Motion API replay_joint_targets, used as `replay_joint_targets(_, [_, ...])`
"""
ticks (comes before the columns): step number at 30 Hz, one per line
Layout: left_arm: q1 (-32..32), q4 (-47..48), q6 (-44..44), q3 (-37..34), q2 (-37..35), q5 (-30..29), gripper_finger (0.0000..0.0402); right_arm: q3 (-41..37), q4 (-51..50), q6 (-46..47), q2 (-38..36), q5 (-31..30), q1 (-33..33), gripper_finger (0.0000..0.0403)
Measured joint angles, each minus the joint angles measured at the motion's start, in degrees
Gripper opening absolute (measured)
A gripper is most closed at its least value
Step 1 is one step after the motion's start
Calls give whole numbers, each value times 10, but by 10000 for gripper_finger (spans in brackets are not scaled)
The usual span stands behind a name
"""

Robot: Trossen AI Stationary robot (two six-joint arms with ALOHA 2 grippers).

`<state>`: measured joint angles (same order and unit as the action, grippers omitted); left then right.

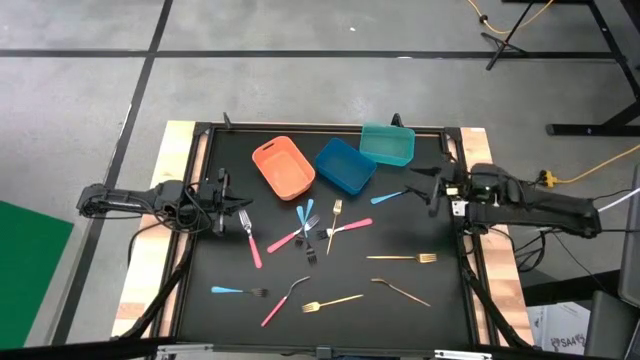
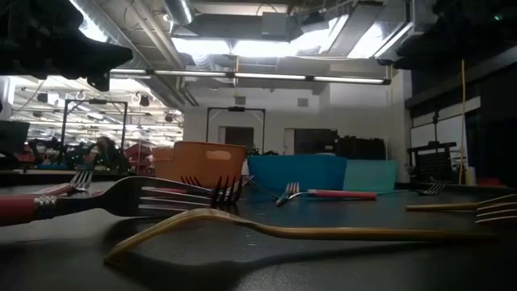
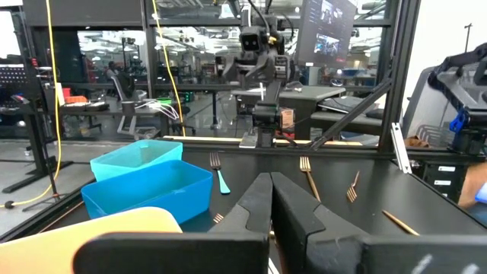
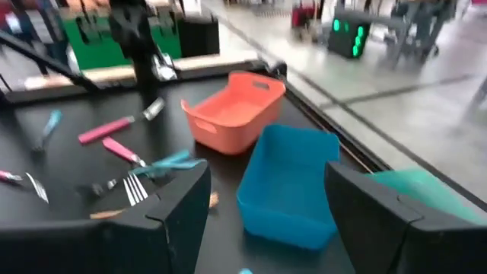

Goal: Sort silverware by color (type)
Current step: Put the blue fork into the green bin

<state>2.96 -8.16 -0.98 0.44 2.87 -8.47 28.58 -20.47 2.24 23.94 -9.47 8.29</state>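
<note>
While both arms hang back at the table's side edges, the cutlery sits loose on the black tabletop (image 1: 200,270), none of it in a bin.

Three bins line the far side, empty: orange bin (image 1: 283,166), blue bin (image 1: 345,165), teal bin (image 1: 387,144). Left gripper (image 1: 222,203) sits at the left edge with fingers pressed together; right gripper (image 1: 428,188) is at the right edge, fingers spread wide, holding nothing. A pink fork (image 1: 249,238) lies near the left gripper, a mixed pink and blue cluster (image 1: 312,228) sits mid-table, gold forks (image 1: 402,258) lie toward the right, and a light-blue fork (image 1: 238,291) is at the front.
</note>
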Motion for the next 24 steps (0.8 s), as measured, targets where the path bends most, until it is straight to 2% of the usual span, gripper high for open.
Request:
replay_joint_targets(7, [0,0,0,0,0,0,0,128,-129,-42,167,-10,0,248])
replay_joint_targets(13, [0,0,1,0,0,0,0,204,-205,-54,293,-31,0,248])
replay_joint_targets(18, [0,0,1,0,0,0,0,233,-243,-128,362,-21,0,248])
replay_joint_targets(24, [0,0,1,0,0,0,0,234,-279,-162,406,-5,16,248])
